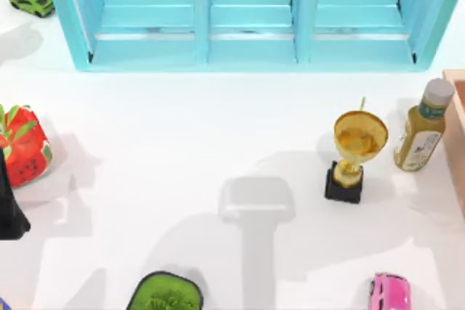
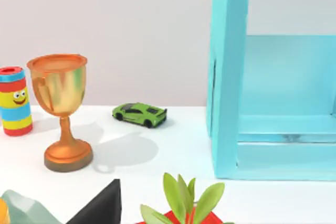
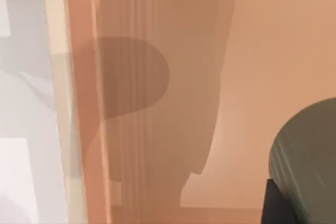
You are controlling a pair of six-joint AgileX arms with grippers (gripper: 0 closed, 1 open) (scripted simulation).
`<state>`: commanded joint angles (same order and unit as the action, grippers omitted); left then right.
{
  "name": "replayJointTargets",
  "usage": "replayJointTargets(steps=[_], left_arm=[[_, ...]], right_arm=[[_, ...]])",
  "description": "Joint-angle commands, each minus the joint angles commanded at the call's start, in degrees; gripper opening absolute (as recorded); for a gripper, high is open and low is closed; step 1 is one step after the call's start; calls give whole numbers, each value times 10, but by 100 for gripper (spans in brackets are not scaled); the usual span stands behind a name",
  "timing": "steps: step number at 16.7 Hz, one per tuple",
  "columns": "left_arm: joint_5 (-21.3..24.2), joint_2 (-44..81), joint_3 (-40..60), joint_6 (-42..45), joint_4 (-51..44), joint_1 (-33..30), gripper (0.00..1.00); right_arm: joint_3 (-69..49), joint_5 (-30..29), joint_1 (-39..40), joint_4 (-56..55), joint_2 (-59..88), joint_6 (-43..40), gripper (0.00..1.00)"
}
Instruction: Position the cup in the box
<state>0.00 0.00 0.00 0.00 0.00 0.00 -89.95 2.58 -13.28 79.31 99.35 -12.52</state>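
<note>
At the worktop's left edge the left arm sits parked beside a strawberry-patterned object — its gripper's state cannot be told. Toward the right stand a gold trophy and a dressing bottle, just beside the box. In the right wrist view the cup hangs over the box's tan floor — whether the right gripper is clamped on it I cannot tell.

Two toy cars, one gold trophy, one bottle, one cup
</note>
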Motion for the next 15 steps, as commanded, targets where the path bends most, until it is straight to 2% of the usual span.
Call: replayJointTargets(steps=[9,14,15], left_arm=[[0,0,0,0,0,0,100],[0,0,0,0,0,0,100],[0,0,0,0,0,0,100]], right_arm=[[123,0,-11,-133,10,-10,0],[133,1,-12,-143,11,-11,0],[133,1,-12,-143,11,-11,8]])
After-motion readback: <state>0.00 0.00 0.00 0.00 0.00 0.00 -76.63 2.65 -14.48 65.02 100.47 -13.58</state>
